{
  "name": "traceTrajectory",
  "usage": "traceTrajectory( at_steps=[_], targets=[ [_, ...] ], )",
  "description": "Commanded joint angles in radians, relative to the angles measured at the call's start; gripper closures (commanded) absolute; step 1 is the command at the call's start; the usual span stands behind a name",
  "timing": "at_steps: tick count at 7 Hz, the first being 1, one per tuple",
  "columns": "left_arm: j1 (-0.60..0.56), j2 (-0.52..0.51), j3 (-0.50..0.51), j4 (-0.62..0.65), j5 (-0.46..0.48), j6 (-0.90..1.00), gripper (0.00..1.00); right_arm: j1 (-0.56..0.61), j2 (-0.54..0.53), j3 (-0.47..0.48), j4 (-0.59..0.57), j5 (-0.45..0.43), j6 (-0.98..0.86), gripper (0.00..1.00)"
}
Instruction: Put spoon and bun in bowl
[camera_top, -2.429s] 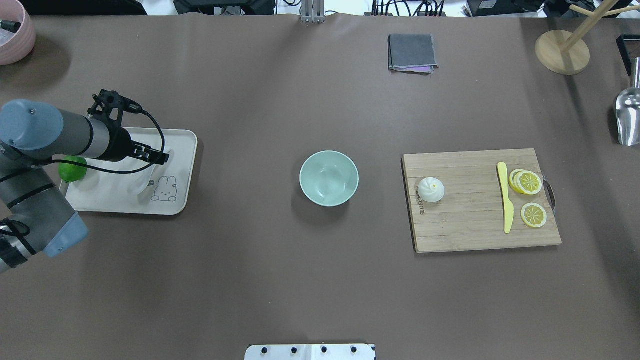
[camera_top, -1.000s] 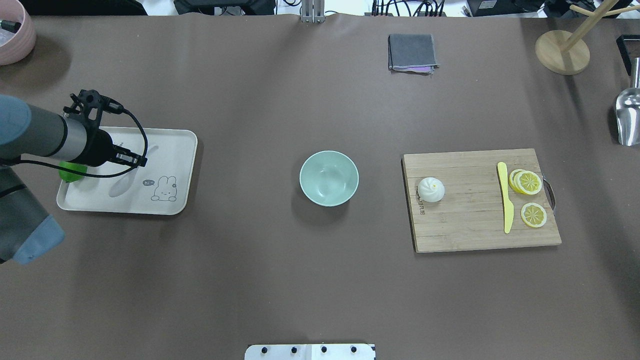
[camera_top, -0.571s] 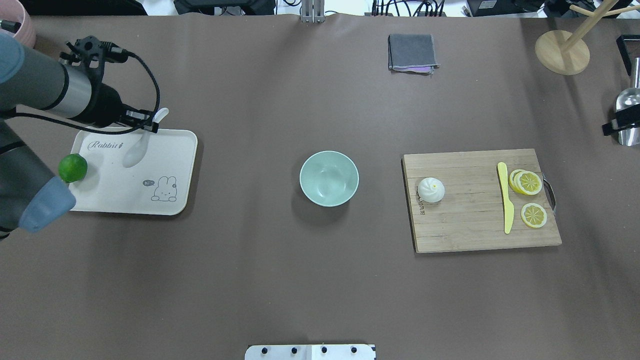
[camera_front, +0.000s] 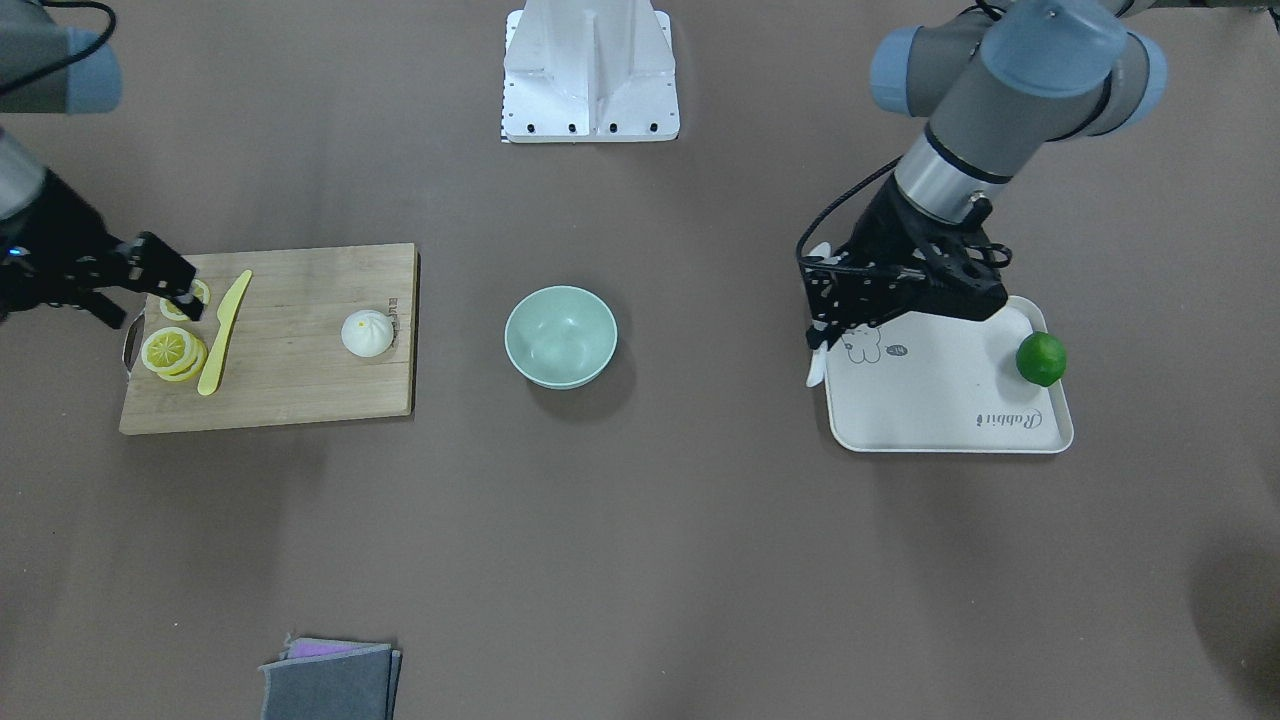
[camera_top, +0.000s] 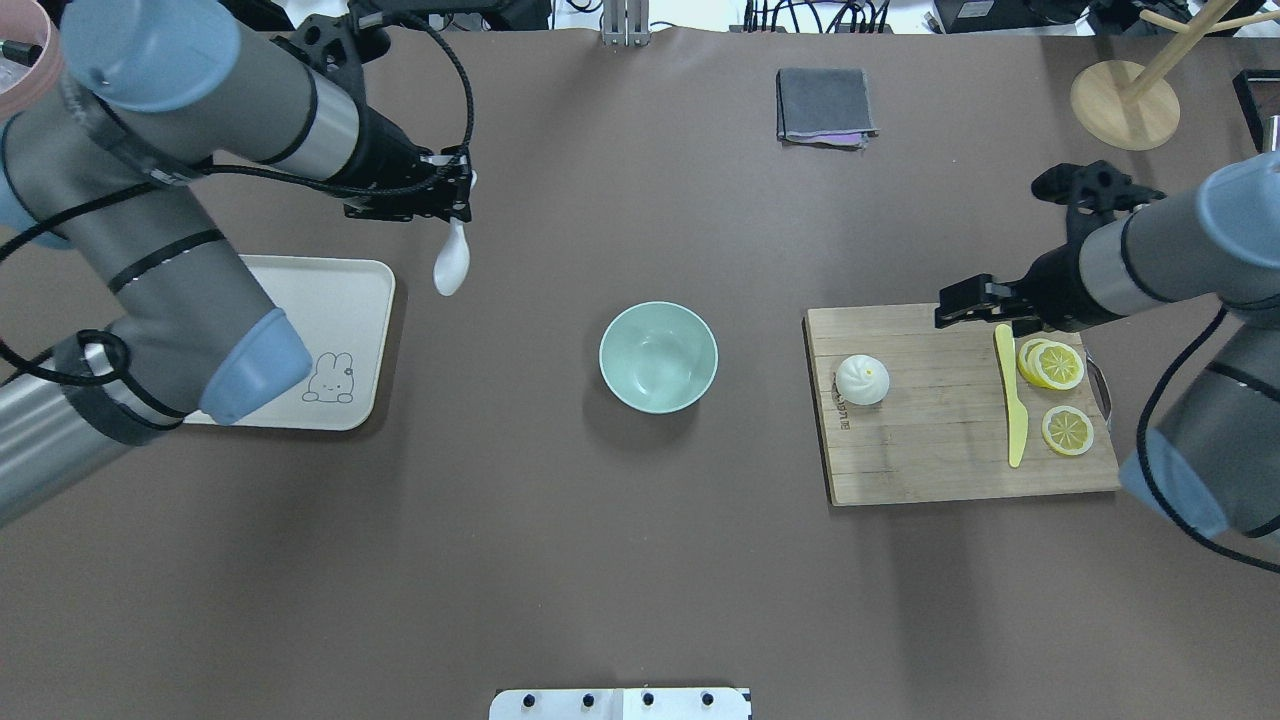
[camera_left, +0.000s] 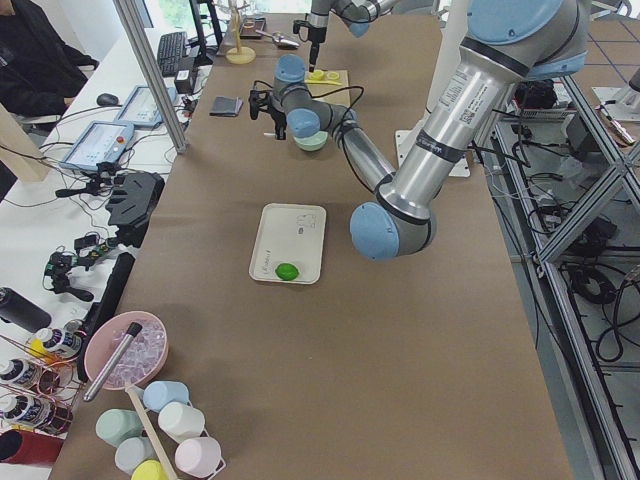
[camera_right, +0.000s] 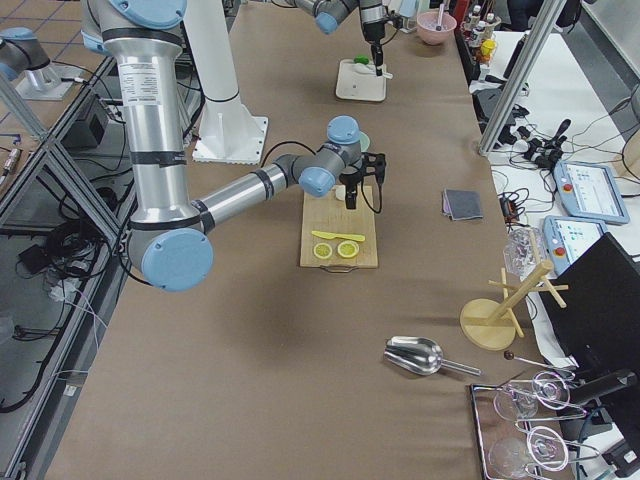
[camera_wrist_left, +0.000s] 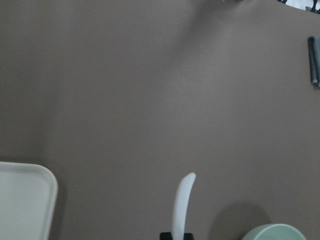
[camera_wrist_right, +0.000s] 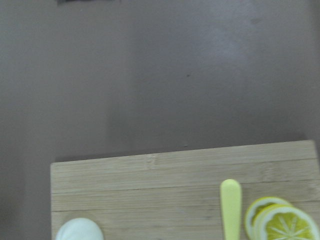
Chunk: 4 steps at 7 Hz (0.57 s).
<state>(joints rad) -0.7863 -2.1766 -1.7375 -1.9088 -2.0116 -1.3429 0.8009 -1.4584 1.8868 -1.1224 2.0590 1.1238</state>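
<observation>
The bottom edge cuts off the bowl (camera_wrist_left: 274, 232) in my left wrist view, the bun (camera_wrist_right: 79, 230) in my right.

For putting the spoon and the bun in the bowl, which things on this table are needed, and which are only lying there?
Needed:
spoon, held by the left gripper
bun, on the cutting board
bowl, empty

Only lying there:
yellow knife
lemon slices
tray
lime, on the tray
grey cloth
</observation>
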Motion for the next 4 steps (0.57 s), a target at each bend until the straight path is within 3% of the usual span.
traceTrajectory(
  at_steps=[1,4],
  targets=[
    [0.106,-0.078,0.071,-0.056,0.198,-0.094,1.0,-0.153,0.062,-0.038,-0.005,-0.139,0.071,0.0],
    [0.14,-0.1,0.079,-0.052,0.203,-0.113,1.0,-0.192,0.114,-0.116,-0.007,-0.152,0.071,0.08]
  ],
)
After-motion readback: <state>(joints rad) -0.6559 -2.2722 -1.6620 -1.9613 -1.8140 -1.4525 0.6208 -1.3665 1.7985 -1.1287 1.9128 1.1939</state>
